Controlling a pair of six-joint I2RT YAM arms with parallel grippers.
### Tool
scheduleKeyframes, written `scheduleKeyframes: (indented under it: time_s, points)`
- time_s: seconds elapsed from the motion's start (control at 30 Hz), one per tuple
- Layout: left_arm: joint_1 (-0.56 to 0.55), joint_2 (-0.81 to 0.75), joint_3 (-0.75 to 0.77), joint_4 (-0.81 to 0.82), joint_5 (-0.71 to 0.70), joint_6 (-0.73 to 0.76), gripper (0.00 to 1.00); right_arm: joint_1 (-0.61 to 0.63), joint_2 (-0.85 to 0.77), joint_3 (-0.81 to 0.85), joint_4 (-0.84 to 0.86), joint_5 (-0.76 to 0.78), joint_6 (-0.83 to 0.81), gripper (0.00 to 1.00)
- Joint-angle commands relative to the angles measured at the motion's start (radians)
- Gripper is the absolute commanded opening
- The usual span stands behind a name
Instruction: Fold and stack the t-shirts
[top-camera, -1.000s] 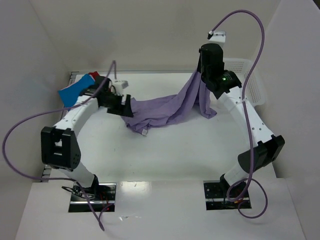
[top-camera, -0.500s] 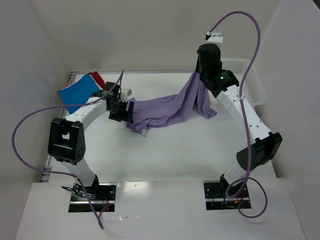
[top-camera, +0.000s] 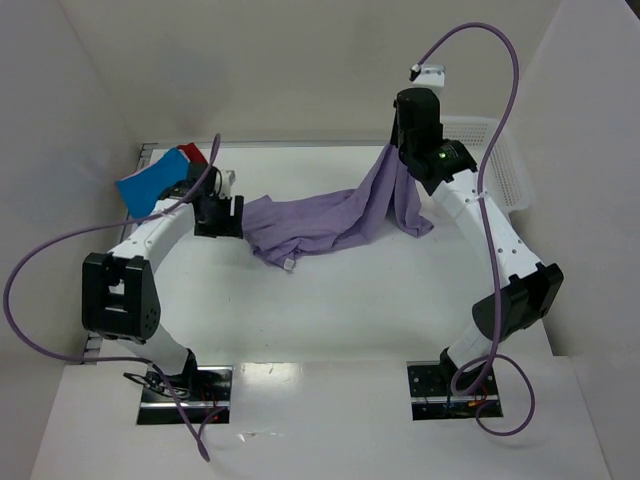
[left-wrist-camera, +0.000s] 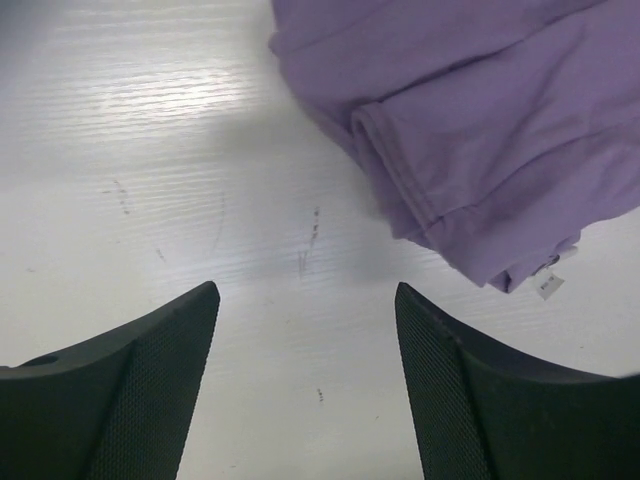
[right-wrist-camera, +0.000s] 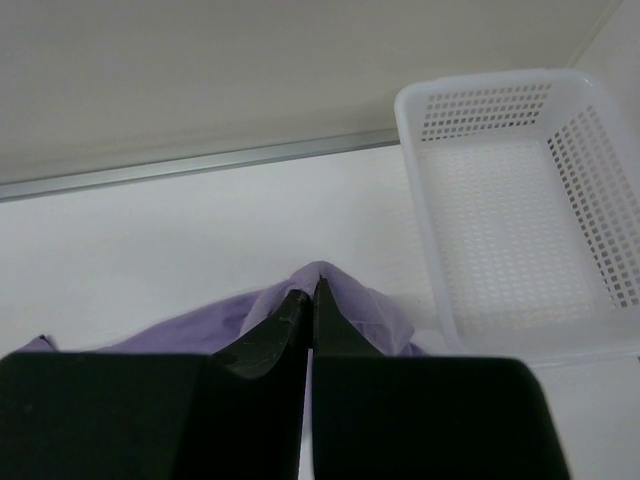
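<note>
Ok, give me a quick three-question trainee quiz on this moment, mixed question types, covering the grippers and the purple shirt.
1. Short answer: which arm is the white mesh basket nearest?
2. True or false: the left gripper is clamped on the purple t-shirt.
3. Multiple choice: the right gripper is shut on A) the basket, B) the purple t-shirt, C) nothing.

Key:
1. The right arm.
2. False. Its fingers are open over bare table beside the shirt's edge.
3. B.
</note>
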Motion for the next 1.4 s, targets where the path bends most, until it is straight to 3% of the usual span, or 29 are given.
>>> scheduleKeyframes:
  time_s: [0.0, 0.17, 0.47, 0.9, 1.37]
  points:
    - [0.024, -0.032, -0.016, 0.025, 0.046, 0.027, 0.78, -0.007, 0.007, 0.003, 0.044, 0.004, 0.011, 0.00]
    - [0.033, 0.021, -0.016, 0.002, 0.149, 0.084, 0.75, -0.007, 0.027, 0.023, 0.044, 0.004, 0.011, 0.00]
    - [-0.037, 0.144, 0.029, -0.030, 0.149, 0.124, 0.79, -0.016, 0.036, 0.032, 0.044, 0.015, 0.011, 0.00]
    - [-0.057, 0.198, 0.115, 0.102, 0.106, 0.103, 0.81, -0.026, 0.064, 0.051, 0.044, 0.006, 0.011, 0.00]
    - [-0.066, 0.275, 0.193, 0.168, 0.222, 0.159, 0.84, -0.026, 0.092, 0.060, 0.044, -0.003, 0.020, 0.00]
